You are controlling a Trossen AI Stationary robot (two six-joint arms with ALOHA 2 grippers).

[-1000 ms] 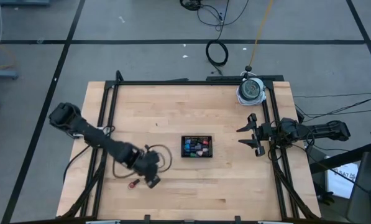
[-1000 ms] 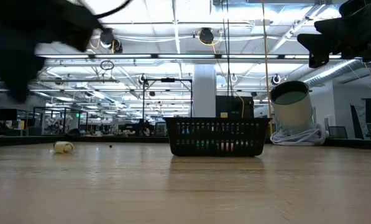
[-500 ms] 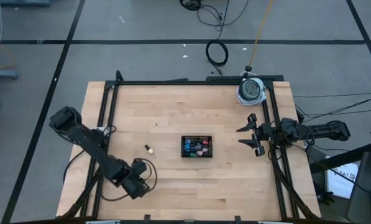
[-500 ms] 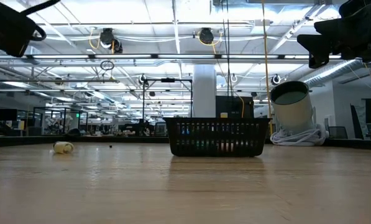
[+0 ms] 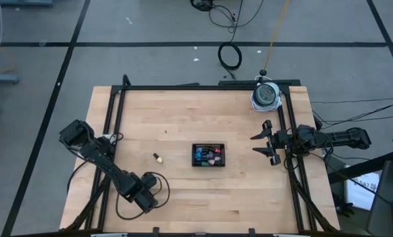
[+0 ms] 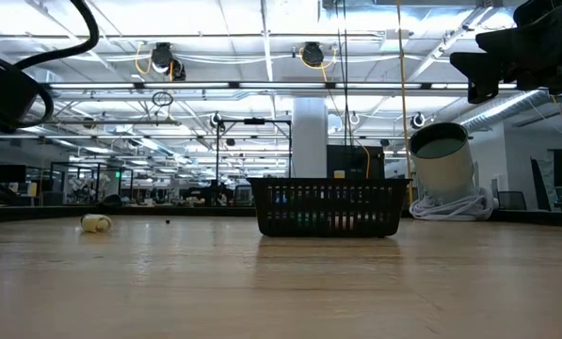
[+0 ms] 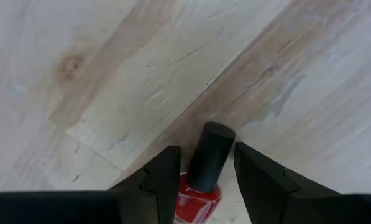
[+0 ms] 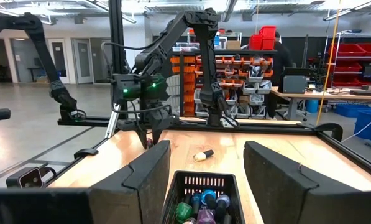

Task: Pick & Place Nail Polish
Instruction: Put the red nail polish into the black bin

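A red nail polish bottle [image 7: 196, 198] with a black cap [image 7: 210, 155] lies on its side on the wood, near the table's near left corner. My left gripper [image 7: 204, 149] [image 5: 143, 199] points down over it, open, one finger on each side of the cap, with a narrow gap showing on both sides. A cream bottle [image 5: 157, 157] [image 6: 96, 223] lies on its side left of the black mesh tray [image 5: 209, 145], which holds several coloured bottles [image 8: 201, 202]. My right gripper [image 5: 265, 141] waits open at the table's right edge.
A white round container [image 5: 265, 96] with cable around its foot stands at the far right corner. A black frame rail [image 5: 183, 87] runs along the table's far edge and down both sides. Bare wood lies between the tray and the near edge.
My left gripper has swung toward the table's left and near edges and sunk, tipping until it points straight down over the red bottle. Its arm has cleared away from the cream bottle, which it hid a second ago. The red bottle has stayed where it lay.
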